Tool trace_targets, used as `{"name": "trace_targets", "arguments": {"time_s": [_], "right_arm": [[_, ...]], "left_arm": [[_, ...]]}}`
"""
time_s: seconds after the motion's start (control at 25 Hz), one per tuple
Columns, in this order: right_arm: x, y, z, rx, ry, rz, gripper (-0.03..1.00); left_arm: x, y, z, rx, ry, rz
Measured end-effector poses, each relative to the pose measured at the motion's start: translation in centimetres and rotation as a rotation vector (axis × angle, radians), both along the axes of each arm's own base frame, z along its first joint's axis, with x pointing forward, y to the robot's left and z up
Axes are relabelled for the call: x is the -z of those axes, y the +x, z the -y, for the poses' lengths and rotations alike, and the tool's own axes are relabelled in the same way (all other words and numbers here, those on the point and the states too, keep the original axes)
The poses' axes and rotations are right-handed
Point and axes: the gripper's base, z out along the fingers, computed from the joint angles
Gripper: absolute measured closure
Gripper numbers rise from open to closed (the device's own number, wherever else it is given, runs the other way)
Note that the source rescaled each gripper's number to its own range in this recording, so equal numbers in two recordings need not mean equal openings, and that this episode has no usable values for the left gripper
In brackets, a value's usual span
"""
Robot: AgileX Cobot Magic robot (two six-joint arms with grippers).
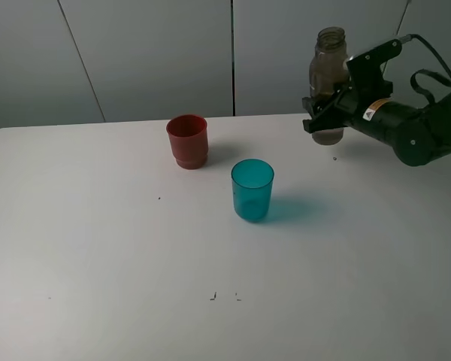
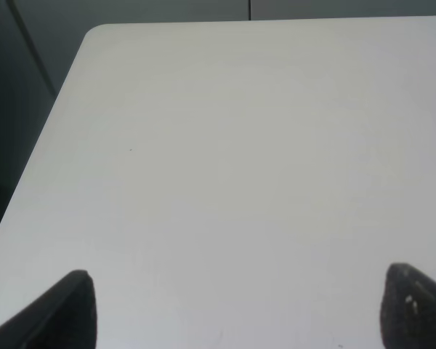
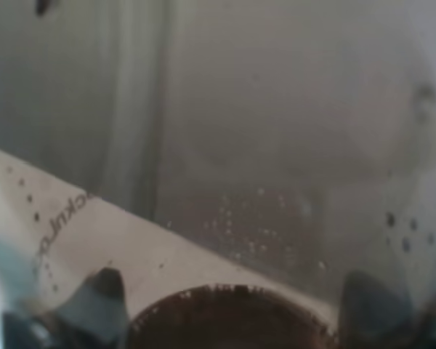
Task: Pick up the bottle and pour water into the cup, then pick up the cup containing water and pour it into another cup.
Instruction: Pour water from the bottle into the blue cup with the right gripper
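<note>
My right gripper is shut on the smoky grey-brown bottle, holding it upright and lifted above the table at the back right. In the right wrist view the bottle's translucent wall fills the picture, with droplets inside. The teal translucent cup stands near the table's middle, left of and nearer than the bottle. The short red cup stands further back and to the left. My left gripper is open over bare table, only its dark fingertips showing; it is out of the high view.
The white table runs to a rounded back-left corner, with a dark drop beyond its left edge. Grey wall panels stand behind. A few small dark specks lie near the front.
</note>
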Motion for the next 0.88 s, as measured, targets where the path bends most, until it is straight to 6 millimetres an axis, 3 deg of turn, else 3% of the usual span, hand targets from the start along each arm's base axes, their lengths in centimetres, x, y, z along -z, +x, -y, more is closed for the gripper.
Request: {"name": "trace_targets", "arguments": {"time_s": [0.88], "right_arm": [[0.3,-1.0,-1.6,-0.300,-0.443,0.169,0.94]], "left_arm": [[0.0,0.0,0.0,0.000,0.000,0.000]]}}
